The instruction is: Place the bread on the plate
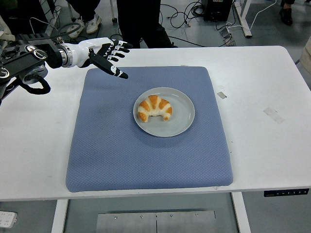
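A golden croissant (154, 108) lies on the left half of a round grey plate (181, 116), which sits in the upper middle of a blue mat (146, 155). My left hand (111, 57) hovers over the mat's far left corner, well clear of the plate, with its fingers spread and nothing in them. The black left arm (29, 60) reaches in from the upper left edge. The right arm does not show.
The mat lies on a white table (272, 145). Two small tape marks (273, 114) sit on the table right of the mat. A person's dark legs (138, 22) stand behind the far edge, with cables on the floor.
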Controlling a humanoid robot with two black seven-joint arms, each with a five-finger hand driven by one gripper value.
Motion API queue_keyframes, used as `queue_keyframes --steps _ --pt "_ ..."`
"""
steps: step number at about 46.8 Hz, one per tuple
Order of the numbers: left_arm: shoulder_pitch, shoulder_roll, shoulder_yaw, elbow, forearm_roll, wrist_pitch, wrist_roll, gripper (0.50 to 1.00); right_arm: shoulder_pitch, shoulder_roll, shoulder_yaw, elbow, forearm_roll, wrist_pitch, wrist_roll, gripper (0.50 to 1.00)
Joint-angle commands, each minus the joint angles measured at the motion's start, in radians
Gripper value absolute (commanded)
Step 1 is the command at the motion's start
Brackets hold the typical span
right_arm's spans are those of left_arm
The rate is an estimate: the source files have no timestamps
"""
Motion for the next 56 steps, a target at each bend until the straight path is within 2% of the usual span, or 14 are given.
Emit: queue_keyframes --steps 1,23,56 --pt "0.007 0.001 -0.011 0.0 -0.012 0.0 0.0 0.963 0.0 0.0 0.0 0.0 0.0 0.0 0.0 1.0" --pt "0.042 0.038 -0.05 0.028 -0.063 0.003 -0.003 0.963 0.0 0.0 0.0 0.0 0.0 0.0 0.0 1.0" --pt "0.086 0.205 -0.14 0.029 -0.064 0.0 -0.005 0.963 0.0 0.0 0.0 0.0 0.0 0.0 0.0 1.0"
